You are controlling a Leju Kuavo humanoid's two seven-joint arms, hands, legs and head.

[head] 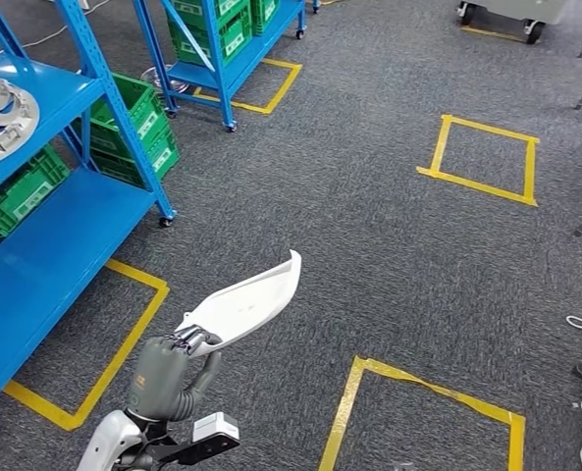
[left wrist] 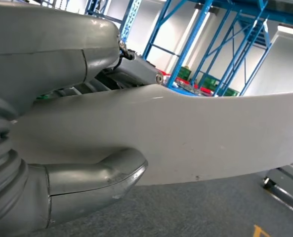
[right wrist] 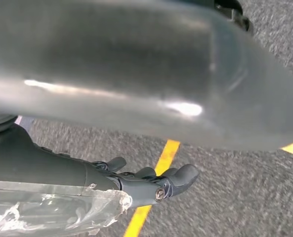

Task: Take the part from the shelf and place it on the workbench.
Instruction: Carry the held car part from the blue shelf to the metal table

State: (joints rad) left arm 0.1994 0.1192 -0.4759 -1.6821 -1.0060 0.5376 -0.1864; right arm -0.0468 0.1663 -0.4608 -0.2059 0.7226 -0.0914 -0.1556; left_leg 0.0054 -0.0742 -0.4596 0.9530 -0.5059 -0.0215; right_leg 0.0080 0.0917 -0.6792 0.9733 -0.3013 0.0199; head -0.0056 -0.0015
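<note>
A long, curved white plastic part (head: 246, 300) is held in my left hand (head: 165, 373) at the bottom of the head view, above the grey carpet. The part slants up and away from the hand toward the right. In the left wrist view the white part (left wrist: 197, 133) runs across the frame, pinched between my thick grey thumb (left wrist: 96, 180) and the fingers (left wrist: 137, 69) on its other side. My right hand (right wrist: 152, 185) hangs over the carpet in the right wrist view, dark fingers stretched out with nothing in them.
A blue shelf rack (head: 50, 235) stands at the left with green crates (head: 135, 128) and a round white part (head: 2, 118). A second blue rack (head: 228, 49) stands behind. Yellow tape squares (head: 484, 157) mark the grey carpet. A wheeled cart (head: 509, 15) is at far right.
</note>
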